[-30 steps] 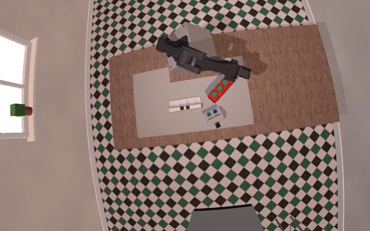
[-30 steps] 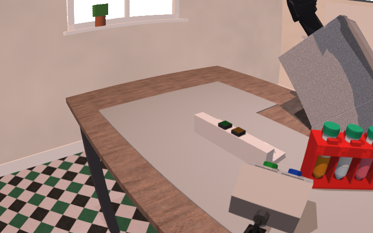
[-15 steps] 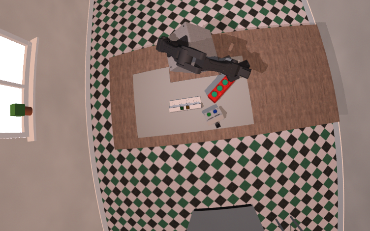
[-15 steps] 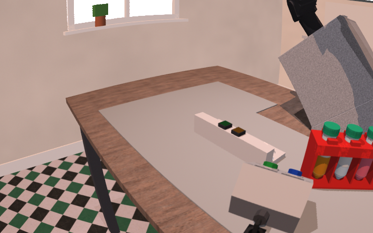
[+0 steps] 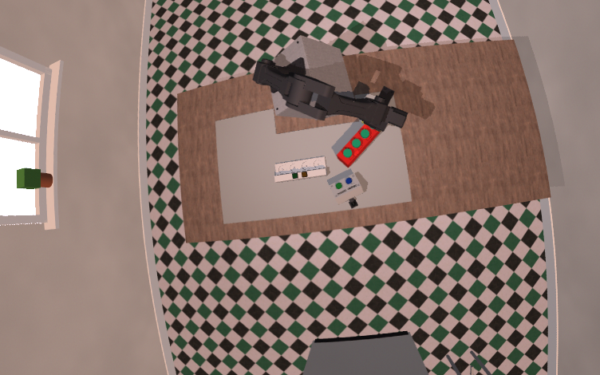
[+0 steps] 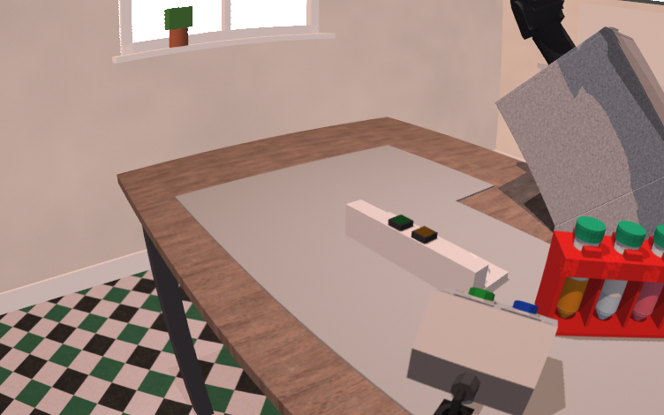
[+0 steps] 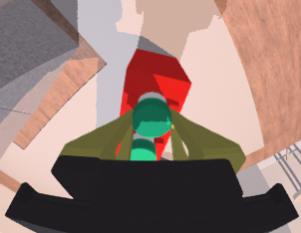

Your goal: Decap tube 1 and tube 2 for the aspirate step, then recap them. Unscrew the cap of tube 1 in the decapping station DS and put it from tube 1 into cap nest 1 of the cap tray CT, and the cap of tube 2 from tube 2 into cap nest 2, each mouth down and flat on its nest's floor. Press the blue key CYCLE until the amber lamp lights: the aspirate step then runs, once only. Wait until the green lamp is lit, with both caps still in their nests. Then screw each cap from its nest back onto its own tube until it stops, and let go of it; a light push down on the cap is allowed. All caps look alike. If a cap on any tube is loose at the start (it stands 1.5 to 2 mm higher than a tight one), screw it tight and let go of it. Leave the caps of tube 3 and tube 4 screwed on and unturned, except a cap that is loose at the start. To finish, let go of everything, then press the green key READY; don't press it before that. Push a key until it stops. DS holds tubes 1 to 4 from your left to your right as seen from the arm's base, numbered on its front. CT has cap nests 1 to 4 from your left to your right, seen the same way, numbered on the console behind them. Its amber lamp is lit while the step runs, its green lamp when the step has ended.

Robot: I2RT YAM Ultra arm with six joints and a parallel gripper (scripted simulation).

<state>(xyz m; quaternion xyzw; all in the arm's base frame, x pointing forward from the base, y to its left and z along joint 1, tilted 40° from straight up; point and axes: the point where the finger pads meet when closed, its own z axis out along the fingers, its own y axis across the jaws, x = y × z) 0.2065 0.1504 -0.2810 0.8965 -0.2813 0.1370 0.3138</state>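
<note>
Hand (image 7: 152, 135) clamped on a green cap (image 7: 152, 120), olive fingers either side; cap sits atop end tube of red station DS (image 5: 357, 145) on bench (image 5: 470, 140). Cap tray CT (image 5: 300, 168) w/ nests bare, well apart from DS, key box (image 5: 345, 185) nr it

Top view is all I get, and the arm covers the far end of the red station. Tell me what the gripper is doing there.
Observer: In the wrist view the gripper is shut on a green cap at the end of the red station.
Operator: Report the lamps.
Observer: The exterior view shows the green lamp and the amber lamp both dark.
Operator: Describe the tubes.
Observer: From the side, the capped tubes hold orange, pale grey, pink and yellow liquid.
</note>
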